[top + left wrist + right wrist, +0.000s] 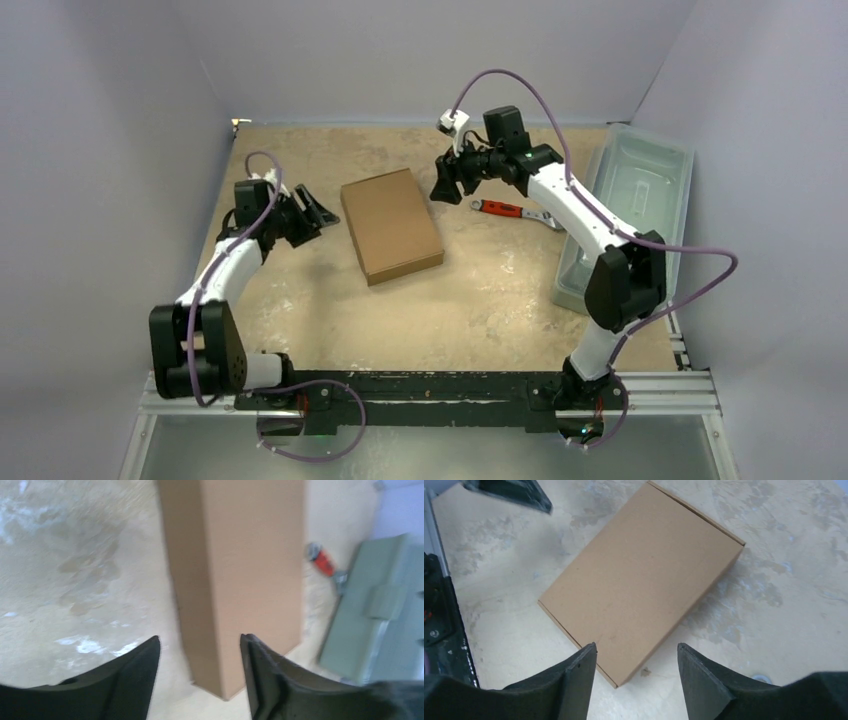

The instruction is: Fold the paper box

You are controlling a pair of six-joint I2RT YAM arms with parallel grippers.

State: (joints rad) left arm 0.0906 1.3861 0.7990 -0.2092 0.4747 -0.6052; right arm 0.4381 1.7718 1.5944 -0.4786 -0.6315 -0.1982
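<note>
**Top external view.** The paper box (392,226) lies closed and flat near the middle of the desk (480,300), its long sides turned a little off square with the desk's edges. Its upper face is plain brown cardboard. The desk surface is mottled beige with paler worn patches, and plain pale walls (400,50) enclose it on three sides. A metal rail (430,385) at the near edge carries both arm bases. The left tool (325,213) sits just beside the box's left long side, apart from it, its jaws spread and holding nothing. The right tool (446,196) hangs near the box's far right corner, also apart from it, with its jaws parted and empty. A red-handled wrench (515,211) lies on the desk to the right of the box. Beyond it, a translucent grey-green bin (645,185) stands along the right edge.

**Left wrist view.** The picture is blurred. The two dark fingers frame a clear gap with nothing gripped. Through this gap the box's side wall and top face show, running away from the camera. The wrench's red handle and the bin appear at right.

**Right wrist view.** The box lies diagonally on the stained desk below the tool, showing its unmarked top and a seam along each short edge. The fingers stand open above its near corner, and they do not touch it. The rail shows at the left border.
</note>
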